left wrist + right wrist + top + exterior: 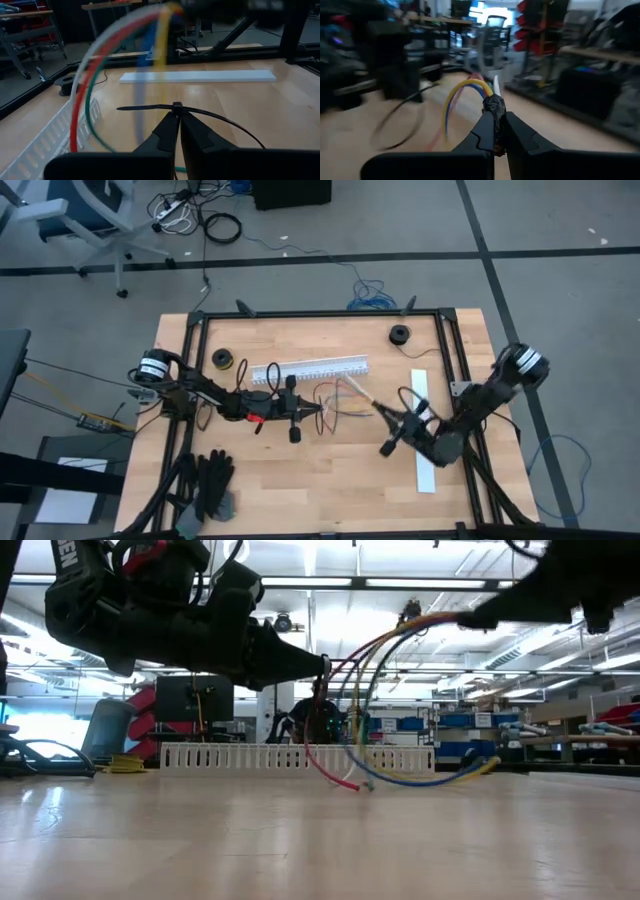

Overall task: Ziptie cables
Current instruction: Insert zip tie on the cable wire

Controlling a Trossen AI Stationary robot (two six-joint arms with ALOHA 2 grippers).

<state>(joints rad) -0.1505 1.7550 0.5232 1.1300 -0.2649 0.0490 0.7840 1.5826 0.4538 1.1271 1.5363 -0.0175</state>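
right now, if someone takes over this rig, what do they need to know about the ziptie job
Left gripper: fingers shut on a black zip tie, held above the table near the middle.
Right gripper: fingers shut on the taped end of the cables, lifted off the table.
Cables: they arc down from the right gripper, loose ends hanging in front of the white slotted channel.
Done: tie and bundle are both picked up and brought close together.
Left: from the left wrist view the tie does not appear to loop around the cables yet; wrap, thread and pull tight.

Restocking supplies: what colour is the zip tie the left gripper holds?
Black; the zip tie shows best in the left wrist view.
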